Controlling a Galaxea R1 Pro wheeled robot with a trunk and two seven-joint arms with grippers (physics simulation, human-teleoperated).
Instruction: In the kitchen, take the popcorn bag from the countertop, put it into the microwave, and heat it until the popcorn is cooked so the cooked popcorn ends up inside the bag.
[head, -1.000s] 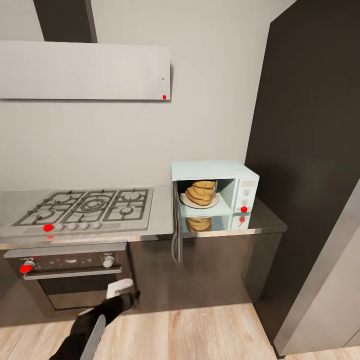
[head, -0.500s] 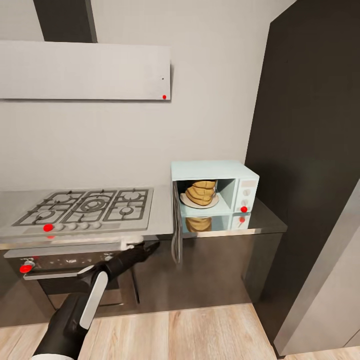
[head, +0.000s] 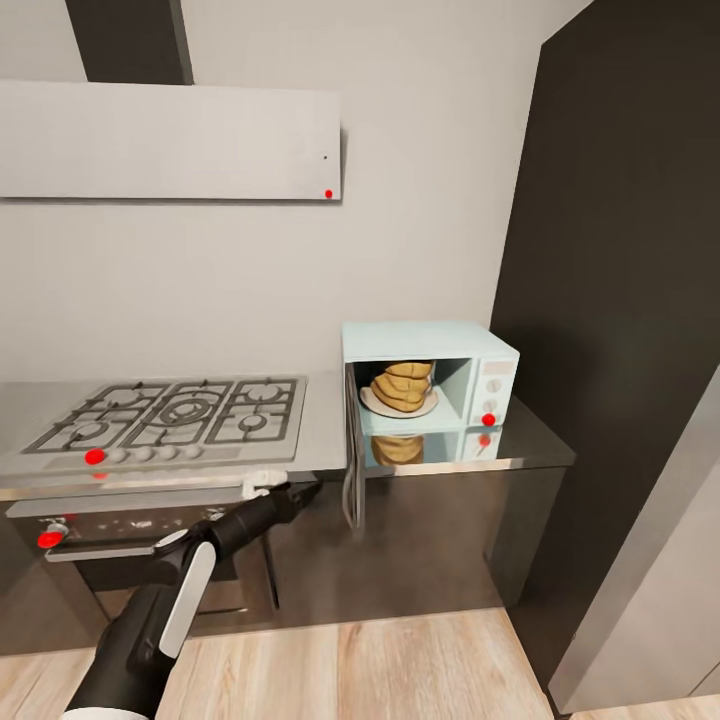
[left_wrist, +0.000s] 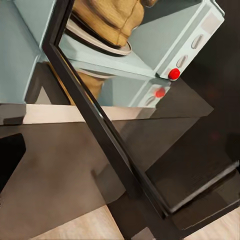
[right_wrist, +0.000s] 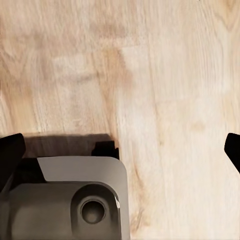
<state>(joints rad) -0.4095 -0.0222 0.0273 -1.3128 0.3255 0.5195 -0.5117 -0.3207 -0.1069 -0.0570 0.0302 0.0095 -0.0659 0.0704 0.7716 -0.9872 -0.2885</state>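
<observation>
The tan-brown crumpled paper popcorn bag is cut off by the left wrist view's edge, its rolled rim and contents unseen.

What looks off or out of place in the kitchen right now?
Nothing is spilled or damaged. The one thing not closed up is the microwave: its door hangs open with the popcorn bag already sitting on the plate inside. The left gripper is beside the door's lower edge.

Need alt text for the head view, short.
Tan crumpled paper popcorn bag sits on a plate inside the open pale-blue microwave on the grey metallic countertop. The black left gripper reaches toward the hanging door, beside a gas hob.
</observation>
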